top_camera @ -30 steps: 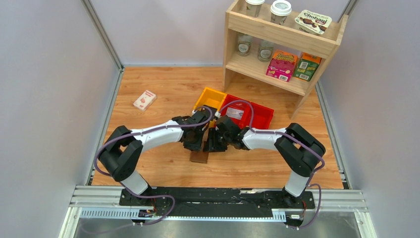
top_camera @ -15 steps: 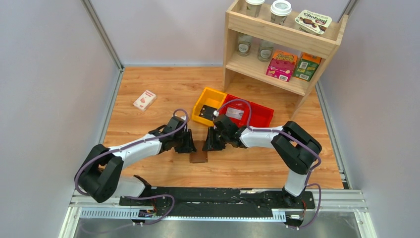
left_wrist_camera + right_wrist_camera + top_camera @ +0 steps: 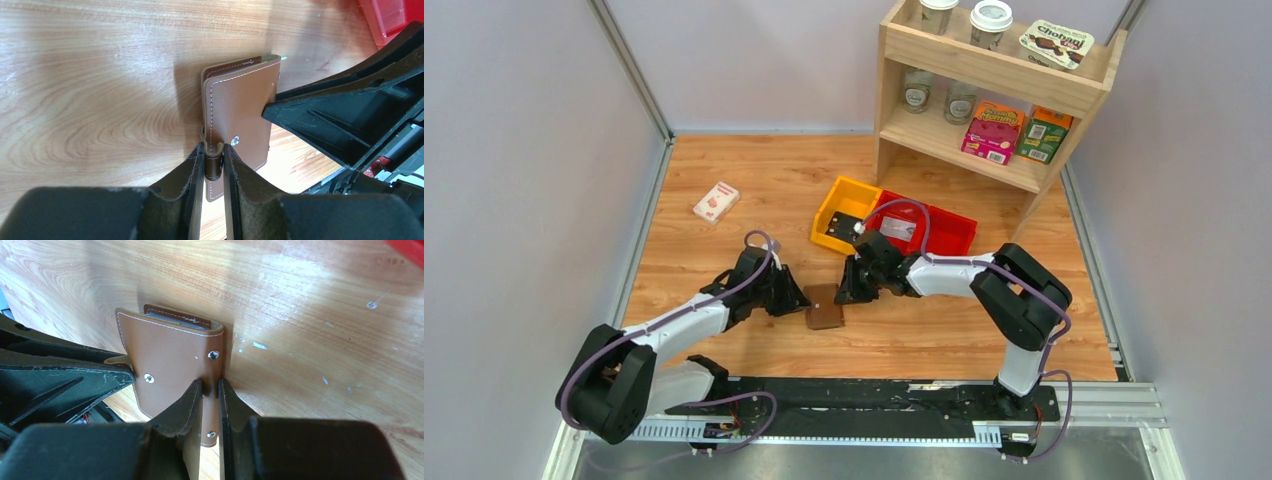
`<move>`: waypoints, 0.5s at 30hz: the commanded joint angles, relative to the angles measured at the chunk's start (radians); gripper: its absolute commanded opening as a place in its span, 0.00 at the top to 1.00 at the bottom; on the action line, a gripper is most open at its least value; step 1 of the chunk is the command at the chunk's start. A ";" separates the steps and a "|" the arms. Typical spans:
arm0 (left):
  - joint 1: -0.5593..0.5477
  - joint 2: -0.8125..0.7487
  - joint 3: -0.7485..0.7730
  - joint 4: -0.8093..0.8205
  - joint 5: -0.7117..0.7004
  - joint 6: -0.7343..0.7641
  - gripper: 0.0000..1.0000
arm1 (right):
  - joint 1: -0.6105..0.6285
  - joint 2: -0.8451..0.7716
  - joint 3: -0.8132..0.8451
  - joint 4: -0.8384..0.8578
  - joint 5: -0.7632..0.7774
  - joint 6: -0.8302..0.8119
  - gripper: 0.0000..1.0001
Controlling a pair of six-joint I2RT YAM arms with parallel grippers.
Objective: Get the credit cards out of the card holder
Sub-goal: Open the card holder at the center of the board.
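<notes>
Left arm (image 3: 684,315) pulls back; left end effector (image 3: 213,150) pinches the card holder (image 3: 240,110)'s strap (image 3: 213,169), right end effector (image 3: 210,385) its edge: peel gently.

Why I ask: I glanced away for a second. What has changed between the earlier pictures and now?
The left arm pulled back from over the wallet toward its base. The left end effector now sits at the wallet's left side, closed on its strap. The right end effector narrowed onto the opposite edge. The wallet, still folded, the small box and the bins lie where they were.
</notes>
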 commanded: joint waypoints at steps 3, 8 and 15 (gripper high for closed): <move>0.011 -0.066 0.012 -0.081 -0.052 -0.011 0.75 | 0.005 -0.010 0.015 -0.171 0.120 -0.091 0.81; 0.015 -0.058 0.005 -0.092 -0.063 -0.014 0.73 | 0.019 -0.044 0.071 -0.239 0.169 -0.142 0.77; 0.020 -0.030 0.005 -0.069 -0.037 -0.009 0.77 | 0.077 -0.082 0.186 -0.384 0.332 -0.225 0.61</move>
